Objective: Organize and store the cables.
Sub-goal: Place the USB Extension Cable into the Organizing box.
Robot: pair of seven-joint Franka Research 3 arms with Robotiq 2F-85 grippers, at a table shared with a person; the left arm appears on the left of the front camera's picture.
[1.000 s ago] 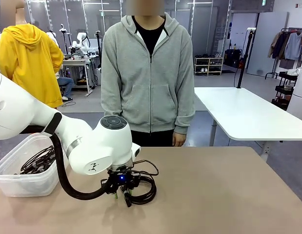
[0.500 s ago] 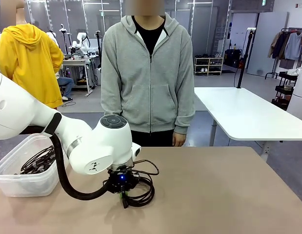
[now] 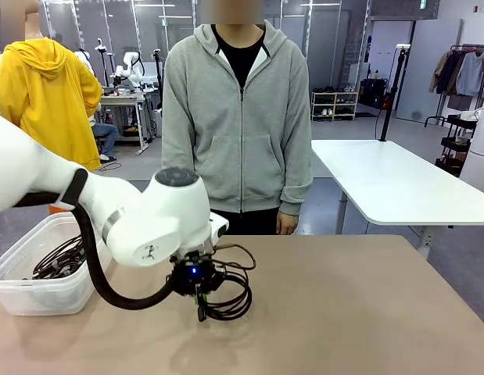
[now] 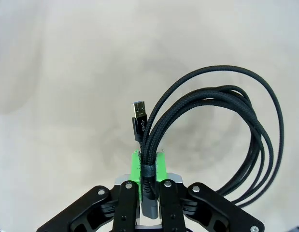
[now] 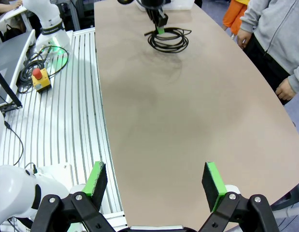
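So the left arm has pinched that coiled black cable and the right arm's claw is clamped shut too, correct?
Not quite. The left gripper does pinch the coiled cable, but the right gripper is open: the right wrist view shows its green pads far apart, nothing between them.

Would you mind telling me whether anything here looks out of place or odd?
Nothing stands out. The left gripper is shut on a coiled cable above the table; other cables lie in the clear bin. The right gripper is open.
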